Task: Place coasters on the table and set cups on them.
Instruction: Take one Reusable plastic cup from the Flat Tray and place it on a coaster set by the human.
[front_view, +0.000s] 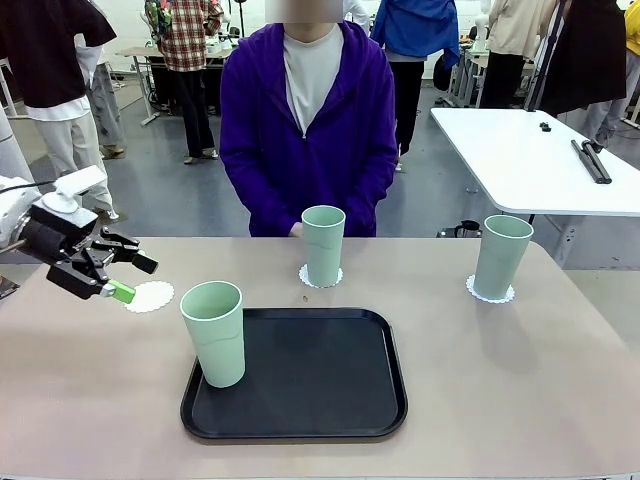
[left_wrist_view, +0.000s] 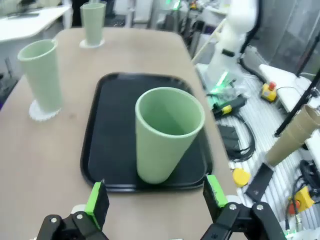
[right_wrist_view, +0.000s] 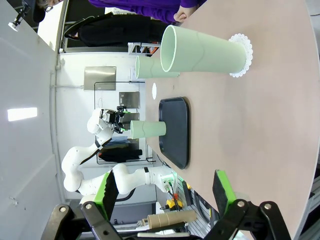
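Three pale green cups stand on the table (front_view: 520, 400). One cup (front_view: 213, 332) is on the black tray (front_view: 300, 400), at its front left. The middle cup (front_view: 323, 245) rests on a lacy white coaster (front_view: 320, 277) in front of the person. A third cup (front_view: 500, 256) sits on a coaster (front_view: 490, 291) at the right. An empty coaster (front_view: 150, 296) lies left of the tray, and my left gripper (front_view: 115, 275) hovers open just beside it. In the left wrist view the open left gripper (left_wrist_view: 155, 194) faces the tray cup (left_wrist_view: 167, 135). My right gripper (right_wrist_view: 165, 197) is open, well back from the right cup (right_wrist_view: 205, 50).
A person in a purple hoodie (front_view: 308, 130) sits at the far side, hands near the middle cup. A white table (front_view: 540, 160) stands behind at the right. Bare tabletop lies in front of and to the right of the tray.
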